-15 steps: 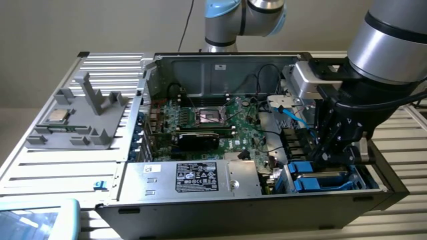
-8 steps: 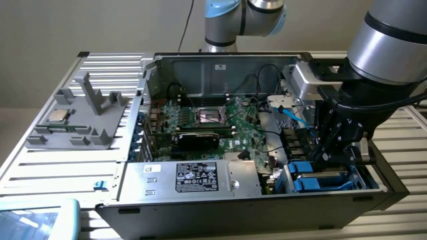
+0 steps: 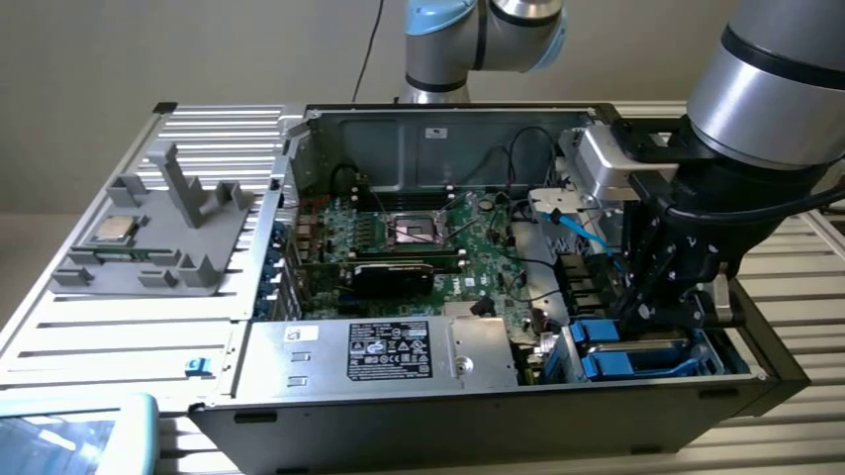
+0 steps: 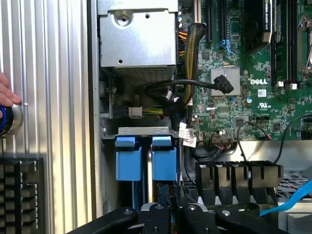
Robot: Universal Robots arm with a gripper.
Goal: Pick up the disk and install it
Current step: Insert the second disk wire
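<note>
Gripper (image 3: 656, 309) is down inside the open PC case (image 3: 396, 416), at the drive bay corner on the exterior view's right. Jaws nearly closed, pinching the thin silver edge of the disk (image 4: 162, 191), seen in the wrist view just above the black fingers (image 4: 157, 217). The disk stands edge-on in the bay, right behind two blue carrier tabs (image 4: 164, 158) sitting side by side under a grey metal bracket (image 4: 146, 130). In the exterior view the blue carriers (image 3: 634, 356) sit low in the bay beside the gripper.

Next to the bay: power supply (image 3: 383, 351) with black-and-white sticker, along the front of the case. Green motherboard (image 3: 422, 247) further in, CPU socket (image 3: 420, 230) in the middle, black cable bundle (image 4: 180, 92) running from PSU across to the board. A light blue SATA cable (image 3: 581, 230) hangs near the arm's wrist.

Outside the case, on the exterior view's left: grey fixture (image 3: 165, 233) on the slatted table (image 3: 119, 336), with a small square processor chip (image 3: 111, 231) on it.

Wrist view edge: a person's fingertips (image 4: 7, 92) by a round blue-ringed button (image 4: 9, 119).
</note>
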